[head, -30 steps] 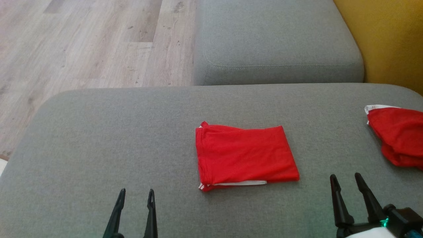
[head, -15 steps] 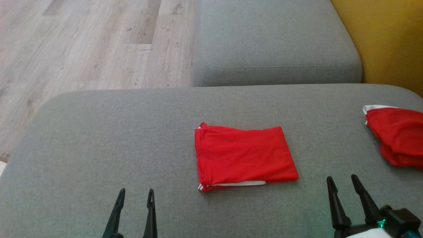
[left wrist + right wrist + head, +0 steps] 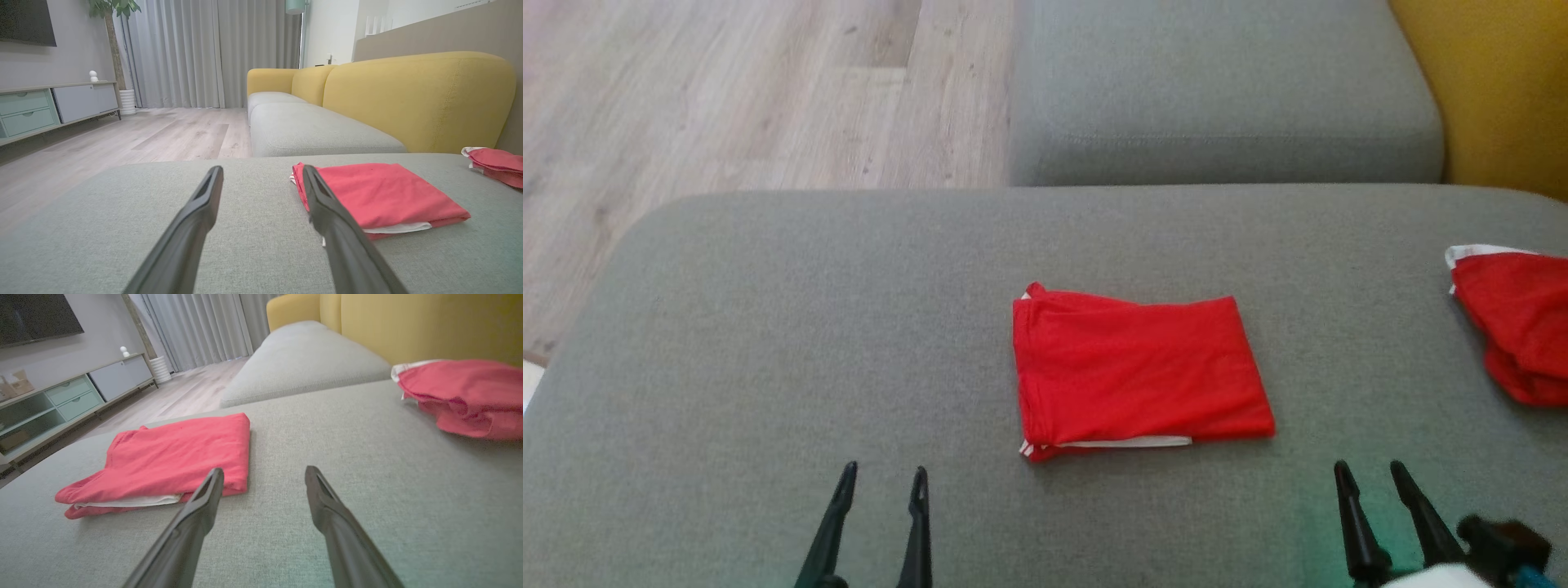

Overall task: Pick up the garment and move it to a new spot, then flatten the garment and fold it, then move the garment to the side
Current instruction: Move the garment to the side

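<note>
Folded red garment (image 3: pixel 1139 371) flat at centre of grey sofa cushion (image 3: pixel 768 327). Left fingers (image 3: pixel 841 490) and right fingers (image 3: pixel 1347 506) spread wide, empty, over the cushion's near edge. Crumpled red cloth (image 3: pixel 1515 327) at its right edge.

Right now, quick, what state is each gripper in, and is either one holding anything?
Left gripper: open, empty, apart from the folded red garment.
Right gripper: open, empty, also clear of it.
</note>
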Controlling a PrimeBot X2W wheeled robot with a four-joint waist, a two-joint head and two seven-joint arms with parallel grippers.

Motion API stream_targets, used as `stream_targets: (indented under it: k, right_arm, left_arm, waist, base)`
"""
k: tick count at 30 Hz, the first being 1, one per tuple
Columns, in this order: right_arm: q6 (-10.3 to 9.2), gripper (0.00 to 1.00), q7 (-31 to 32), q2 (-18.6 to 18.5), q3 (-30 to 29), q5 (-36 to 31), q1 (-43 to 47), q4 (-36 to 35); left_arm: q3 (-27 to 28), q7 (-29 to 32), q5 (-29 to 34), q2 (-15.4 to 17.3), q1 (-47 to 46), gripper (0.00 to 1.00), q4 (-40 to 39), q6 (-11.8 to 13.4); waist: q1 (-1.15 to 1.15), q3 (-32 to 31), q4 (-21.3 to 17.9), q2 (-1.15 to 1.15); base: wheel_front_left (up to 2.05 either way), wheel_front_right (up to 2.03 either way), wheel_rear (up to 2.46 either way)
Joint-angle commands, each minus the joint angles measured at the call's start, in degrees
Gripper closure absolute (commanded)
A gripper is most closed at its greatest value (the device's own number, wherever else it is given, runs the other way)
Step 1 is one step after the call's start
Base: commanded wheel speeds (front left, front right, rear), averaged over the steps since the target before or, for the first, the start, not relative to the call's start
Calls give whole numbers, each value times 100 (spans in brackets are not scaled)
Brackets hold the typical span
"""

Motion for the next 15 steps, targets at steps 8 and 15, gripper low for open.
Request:
stream_targets:
  k: [8, 15]
  right_arm:
    - [20, 0, 922, -629, 512, 1027, -1630, 770]
    - [20, 0, 1869, -865, 877, 2134, -2461, 1187]
  left_arm:
    - [-247, -47, 154, -75, -571, 0, -407, 0]
    - [-445, -47, 161, -75, -853, 0, -454, 43]
  waist:
    - [0, 534, 213, 0]
    - [0, 897, 358, 0]
  base:
    - [0, 0, 0]
    - [0, 0, 0]
